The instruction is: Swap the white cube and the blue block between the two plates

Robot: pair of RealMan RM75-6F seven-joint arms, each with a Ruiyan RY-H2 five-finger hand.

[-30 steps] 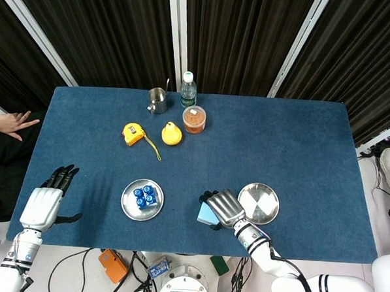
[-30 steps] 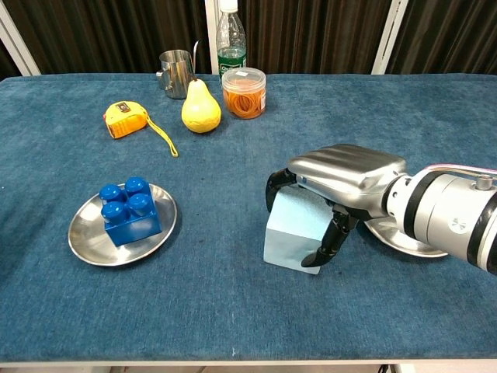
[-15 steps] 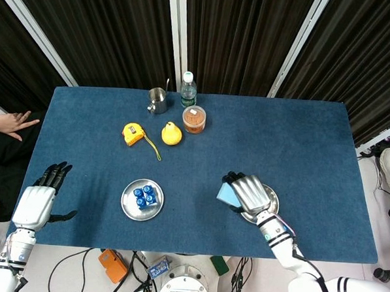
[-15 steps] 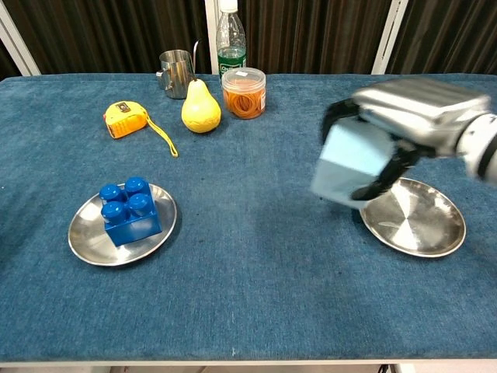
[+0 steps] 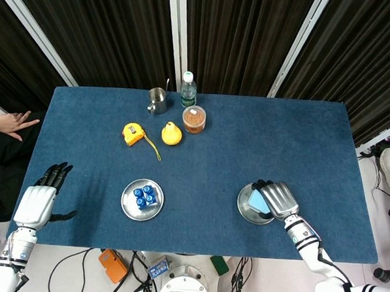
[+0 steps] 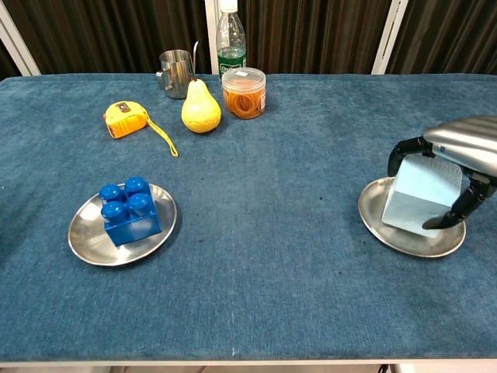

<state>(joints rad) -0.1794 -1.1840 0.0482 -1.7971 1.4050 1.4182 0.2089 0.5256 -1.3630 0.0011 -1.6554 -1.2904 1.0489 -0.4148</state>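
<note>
White cube (image 6: 420, 196) is being gripped by right hand (image 5: 278, 199) over right plate (image 6: 404, 238); left hand (image 5: 40, 201) is being held open.

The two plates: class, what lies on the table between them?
Nothing: in the chest view, only bare blue tablecloth separates the left plate from the right plate.

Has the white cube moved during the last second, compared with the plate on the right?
Yes. The right hand has carried the white cube rightward, from the cloth left of the right plate to over that plate.
</note>
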